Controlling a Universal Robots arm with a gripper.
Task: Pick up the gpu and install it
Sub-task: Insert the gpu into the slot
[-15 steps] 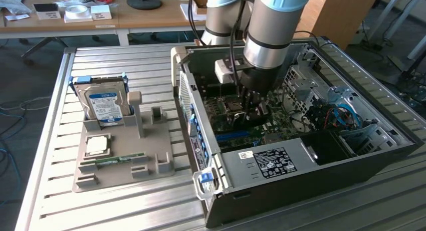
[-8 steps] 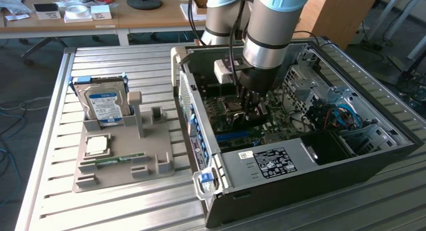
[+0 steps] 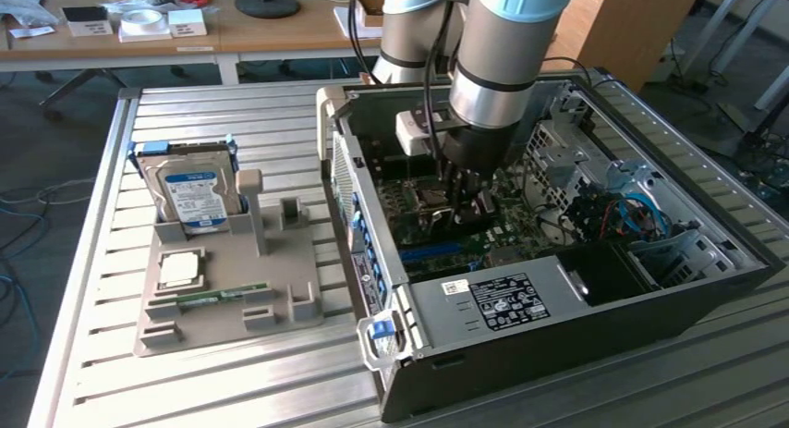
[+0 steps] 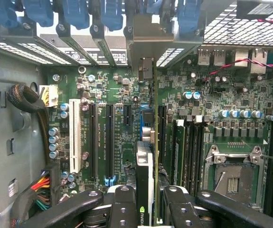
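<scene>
**One graphics card, gripped edge-on over the motherboard slots**

Exterior view: the arm reaches down into the open computer case, which lies on the counter. Its jaws sit low over the motherboard. At the exterior view's left, well apart from the case, a hard drive stands in a grey holder.

Wrist view: the jaws are partly closed, clamping the gpu by its two faces. The card stands on edge directly between them. Its long axis runs parallel to the black expansion slots just beside it, and its far end points at the blue rear latches. Whether it is seated I cannot tell.
</scene>
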